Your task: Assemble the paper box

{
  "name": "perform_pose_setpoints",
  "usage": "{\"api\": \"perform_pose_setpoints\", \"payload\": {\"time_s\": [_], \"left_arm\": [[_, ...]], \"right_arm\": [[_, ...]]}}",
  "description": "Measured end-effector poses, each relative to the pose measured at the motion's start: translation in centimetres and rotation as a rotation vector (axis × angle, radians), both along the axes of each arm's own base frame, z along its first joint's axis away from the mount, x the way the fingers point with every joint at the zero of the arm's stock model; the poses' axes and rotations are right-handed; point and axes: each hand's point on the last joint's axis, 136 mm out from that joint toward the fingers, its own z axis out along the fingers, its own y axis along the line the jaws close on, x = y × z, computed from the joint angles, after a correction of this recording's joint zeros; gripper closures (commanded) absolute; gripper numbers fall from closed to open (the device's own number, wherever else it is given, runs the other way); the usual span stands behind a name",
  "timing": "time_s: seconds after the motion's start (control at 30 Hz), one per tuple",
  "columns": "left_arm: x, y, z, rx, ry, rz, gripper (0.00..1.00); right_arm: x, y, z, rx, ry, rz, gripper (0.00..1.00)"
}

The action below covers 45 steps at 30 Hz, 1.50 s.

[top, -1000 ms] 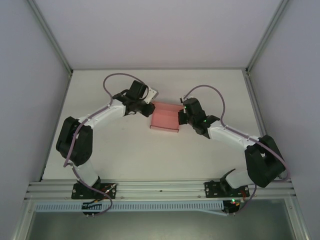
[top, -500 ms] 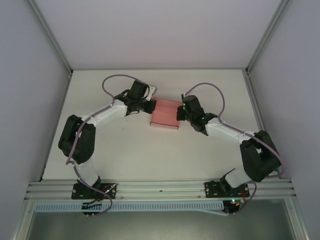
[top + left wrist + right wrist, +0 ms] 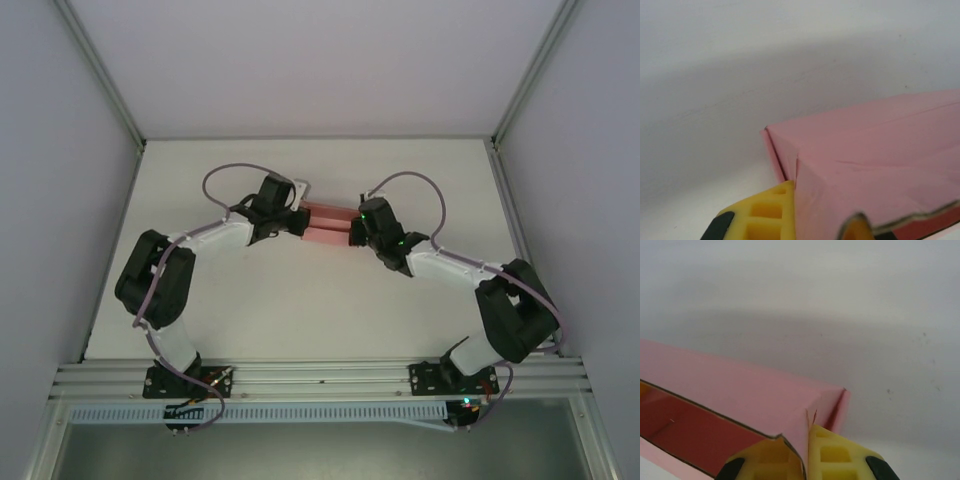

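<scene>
Pink paper box point(image 3: 327, 226) out past the middle of the white table point(image 3: 300, 310), caught between the two arms. Folded into a long narrow shape, open along one side, with the darker inside on show from the right wrist camera. Can't tell whether it's resting on the table or lifted a bit off it.

Left gripper point(image 3: 298, 222) clamped tight on the box's left end. From the left wrist camera, one yellow pad point(image 3: 771, 212) right against the outside of the pink card by the corner, the other peeking out under the edge, nothing but card in between.

Same deal with the right gripper point(image 3: 352, 230) on the right end: closed down on the end wall near the corner, yellow pads point(image 3: 836, 454) on both sides of the thin cut edge.
</scene>
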Motion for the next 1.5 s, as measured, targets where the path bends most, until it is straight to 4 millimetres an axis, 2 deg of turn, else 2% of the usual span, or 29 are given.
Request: {"api": "perform_pose_setpoints", "payload": {"time_s": [0.1,0.13,0.2,0.33,0.5,0.73,0.8,0.87,0.97,1.07,1.13,1.2,1.3,1.33,1.37,1.5], "left_arm": [[-1.6,0.4,-0.3,0.002,-0.001,-0.013,0.82],[-2.5,0.6,-0.6,0.004,0.012,-0.022,0.70],[-4.1,0.7,-1.2,0.009,0.044,-0.043,0.59],[-6.6,1.0,-2.3,0.024,0.106,-0.069,0.22],[-8.3,1.9,-0.9,0.014,0.119,-0.071,0.00],[-9.9,3.2,1.7,0.003,0.128,-0.056,0.00],[-9.8,3.3,2.5,-0.007,0.131,-0.041,0.00],[-9.0,3.1,3.3,-0.026,0.127,-0.018,0.00],[-6.2,3.0,3.7,-0.051,0.130,0.037,0.03],[-3.1,2.3,2.3,-0.063,0.167,0.070,0.12],[-2.1,2.0,0.3,-0.056,0.209,0.075,0.20],[-2.3,1.8,-2.1,-0.042,0.269,0.065,0.31],[-3.0,1.5,-4.4,-0.028,0.328,0.040,0.40],[-3.2,1.4,-4.9,-0.029,0.340,0.036,0.43],[-3.4,1.4,-5.1,-0.036,0.350,0.031,0.44],[-3.6,1.0,-5.3,-0.086,0.363,0.016,0.56]], "right_arm": [[-1.9,-0.1,-0.5,-0.043,-0.044,0.040,1.00],[-2.8,0.0,-0.6,-0.059,-0.056,0.062,1.00],[-4.5,0.3,-1.1,-0.090,-0.065,0.113,1.00],[-7.4,0.2,-2.8,-0.179,-0.084,0.195,1.00],[-9.2,-0.5,-4.7,-0.259,-0.085,0.226,1.00],[-9.8,-0.7,-5.1,-0.295,-0.094,0.233,1.00],[-9.8,-0.7,-5.2,-0.301,-0.096,0.237,0.99],[-9.8,-0.7,-5.2,-0.305,-0.096,0.241,0.98],[-9.8,-0.7,-5.2,-0.311,-0.098,0.244,0.95],[-9.7,-0.7,-5.2,-0.318,-0.100,0.245,0.89],[-9.8,-0.8,-5.3,-0.323,-0.100,0.249,0.83],[-9.9,-0.9,-5.3,-0.329,-0.093,0.251,0.76],[-10.2,-1.0,-4.6,-0.311,-0.094,0.255,0.56],[-10.4,-1.0,-4.2,-0.300,-0.095,0.263,0.49],[-10.7,-1.0,-3.7,-0.279,-0.100,0.267,0.39],[-12.0,-0.5,-1.3,-0.183,-0.125,0.316,0.16]]}}
